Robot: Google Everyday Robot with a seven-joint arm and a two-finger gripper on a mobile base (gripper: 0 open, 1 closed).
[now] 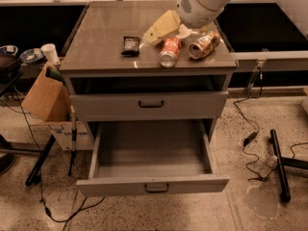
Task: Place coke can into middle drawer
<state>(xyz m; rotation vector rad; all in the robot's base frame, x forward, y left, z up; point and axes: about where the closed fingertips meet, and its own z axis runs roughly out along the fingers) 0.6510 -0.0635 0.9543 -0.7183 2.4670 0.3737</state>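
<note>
The coke can [169, 52] is red with silver ends and lies on its side on the cabinet top [101, 37], right of centre. My gripper [160, 29] hangs from the white arm just above and to the left of the can, close to it and holding nothing that I can see. The middle drawer [153, 184] is pulled out wide below, and its shallow grey tray [151, 150] is empty. Its small dark handle sits centred on its front.
A gold-brown and white can [204, 44] lies right of the coke can. A small black packet [131, 45] lies to its left. The drawer above [150, 104] is closed, with a bolder black handle. A cardboard box [45, 97] and cables are on the floor.
</note>
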